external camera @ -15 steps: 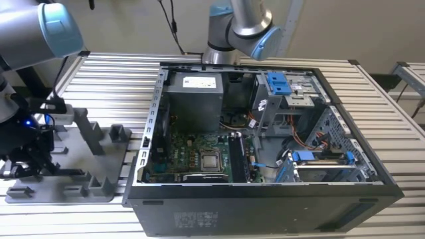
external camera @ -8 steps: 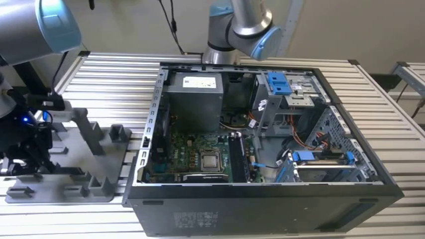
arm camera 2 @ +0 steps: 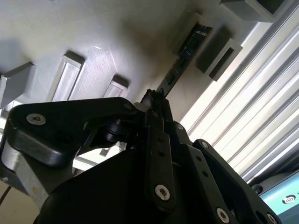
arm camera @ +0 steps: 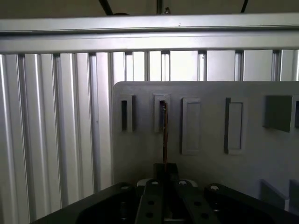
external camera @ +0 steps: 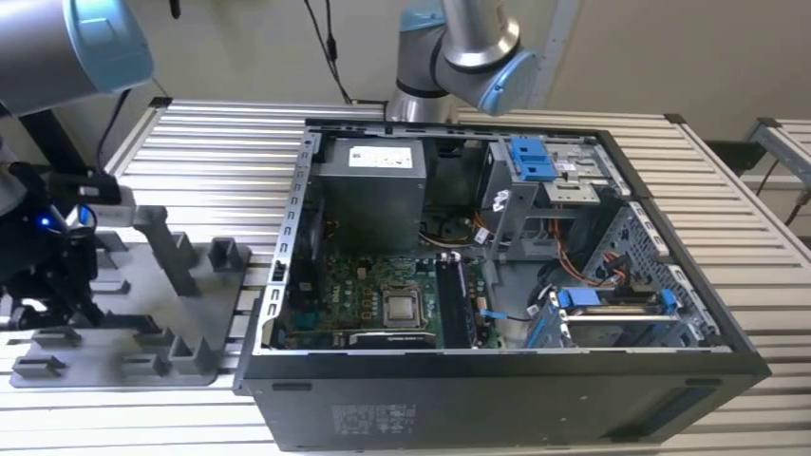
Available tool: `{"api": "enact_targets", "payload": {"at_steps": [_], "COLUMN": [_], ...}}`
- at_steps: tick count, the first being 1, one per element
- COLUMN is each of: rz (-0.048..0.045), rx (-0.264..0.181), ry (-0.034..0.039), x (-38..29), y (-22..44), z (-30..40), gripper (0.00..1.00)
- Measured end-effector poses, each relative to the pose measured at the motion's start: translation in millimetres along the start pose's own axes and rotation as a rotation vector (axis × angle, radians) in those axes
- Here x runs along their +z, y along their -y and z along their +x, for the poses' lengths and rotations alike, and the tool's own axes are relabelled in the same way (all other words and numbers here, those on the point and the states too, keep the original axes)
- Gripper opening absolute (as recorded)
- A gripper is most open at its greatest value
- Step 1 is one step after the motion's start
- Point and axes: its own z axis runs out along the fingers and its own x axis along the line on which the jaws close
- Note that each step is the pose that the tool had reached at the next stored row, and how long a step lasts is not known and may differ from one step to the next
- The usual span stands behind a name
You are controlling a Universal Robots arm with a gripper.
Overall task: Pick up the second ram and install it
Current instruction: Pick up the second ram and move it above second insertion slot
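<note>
Second wrist view puts the second ram (arm camera 2: 174, 72) edge-on, a thin dark strip lying across the grey holder plate (arm camera 2: 117, 42). Its far end is seated in a raised holder block (arm camera 2: 186, 29) and its near end runs straight in between the fingertips of the gripper (arm camera 2: 152, 99). The fingers look drawn in narrow, pinching the stick by its flat faces. In the first wrist view the same thin edge runs from a slot in the plate into the middle of the tips. By my reading the step in hand is the pick-up: the grasp seems made, but the stick sits in its holder and is not yet lifted clear. In the exterior view the gripper hangs over the plate at the exterior view's left, on the ribbed metal table (external camera: 203, 161). It is well apart from the open computer case (external camera: 507, 380), where the motherboard (external camera: 367, 285) lies with the square processor (external camera: 403, 307) and long dark memory slots (external camera: 454, 304) just beside it. A move from here would call, I judge, for a straight pull along the slot walls with no twist, since so slim a board could bind or flex against the block. Reaching the case would ask for keeping the stick's long edge in line with the memory slots.
</note>
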Motion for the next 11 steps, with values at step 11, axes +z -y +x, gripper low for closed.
{"api": "enact_targets", "payload": {"at_steps": [11], "rz": [-0.0001], "rx": [0.000], "ry": [0.0000], "x": [-10.2], "y": [0.1], "z": [0.2], "gripper": [0.15]}}
